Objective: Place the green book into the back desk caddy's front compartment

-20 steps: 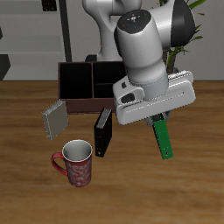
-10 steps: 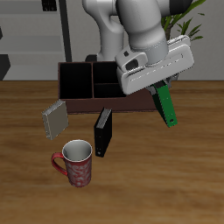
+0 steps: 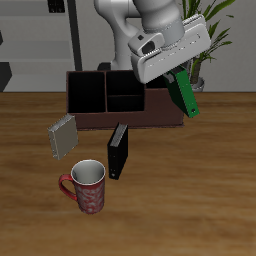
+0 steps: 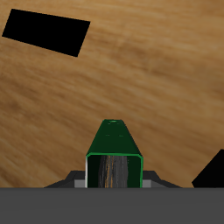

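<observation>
The green book (image 3: 184, 95) hangs tilted from my gripper (image 3: 176, 76), which is shut on its upper end. It is lifted above the table, in front of the end of the back desk caddy (image 3: 100, 95), a dark reddish-brown box with black cells. In the wrist view the green book (image 4: 114, 157) points away from the camera, pale page edges showing, held between the fingers over bare wood. A dark corner of something (image 4: 212, 173) shows at the edge of that view.
A black book (image 3: 118, 150) stands on the table before the caddy. A grey book (image 3: 62, 136) leans nearer the caddy's other end. A red patterned mug (image 3: 86, 186) stands near the table's front edge. A plant (image 3: 205, 55) stands behind the caddy.
My gripper has risen and moved back toward the caddy with the green book in it. The book has tilted more. Nothing else has moved.
</observation>
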### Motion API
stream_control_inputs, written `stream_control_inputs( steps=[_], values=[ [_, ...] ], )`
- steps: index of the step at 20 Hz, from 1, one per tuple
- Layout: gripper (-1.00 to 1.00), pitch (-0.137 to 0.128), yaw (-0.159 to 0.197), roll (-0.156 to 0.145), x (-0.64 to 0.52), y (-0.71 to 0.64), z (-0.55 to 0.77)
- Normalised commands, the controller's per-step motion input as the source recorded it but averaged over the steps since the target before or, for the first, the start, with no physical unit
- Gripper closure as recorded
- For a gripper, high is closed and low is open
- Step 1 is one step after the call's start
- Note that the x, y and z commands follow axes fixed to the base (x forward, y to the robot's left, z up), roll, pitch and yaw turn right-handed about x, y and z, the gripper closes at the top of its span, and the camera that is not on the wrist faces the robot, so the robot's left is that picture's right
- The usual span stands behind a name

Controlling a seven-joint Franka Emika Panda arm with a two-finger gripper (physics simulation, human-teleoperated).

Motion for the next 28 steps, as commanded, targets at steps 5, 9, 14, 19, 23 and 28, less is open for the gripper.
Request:
stream_control_inputs(
  steps=[5, 9, 14, 19, 23, 28],
  values=[
    [1.00, -0.025, 0.111, -0.026, -0.50, -0.29, 0.20],
    [1.00, -0.038, 0.102, -0.027, -0.46, -0.29, 0.20],
    [1.00, -0.013, 0.118, -0.031, -0.55, -0.28, 0.14],
    [1.00, 0.007, 0.062, -0.022, -0.30, -0.12, 0.01],
    [1.00, -0.007, 0.073, -0.048, -0.29, -0.21, 0.03],
    [1.00, -0.004, 0.081, -0.067, -0.26, -0.26, 0.08]
  ],
)
